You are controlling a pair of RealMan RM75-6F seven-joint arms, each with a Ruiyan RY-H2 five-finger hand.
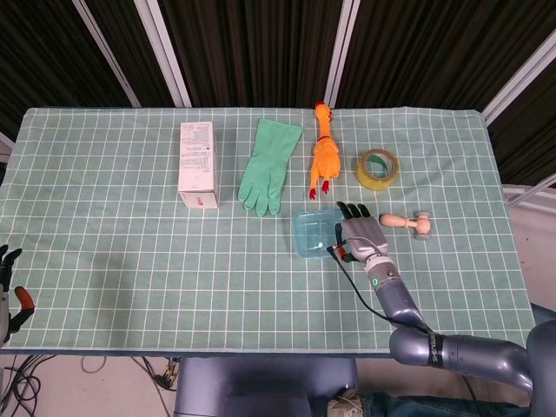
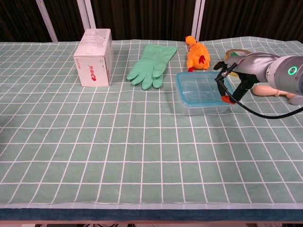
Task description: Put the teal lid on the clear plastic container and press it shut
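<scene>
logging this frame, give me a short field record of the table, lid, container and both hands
container: clear plastic container on the green checked cloth, in front of the rubber chicken
lid: teal lid sits on the container
right hand: right hand at the container's right edge, fingertips on the rim
left hand: left hand at the table's left edge, away from the work, holding nothing visible
other items: white box, green glove, tape roll, wooden tool
</scene>
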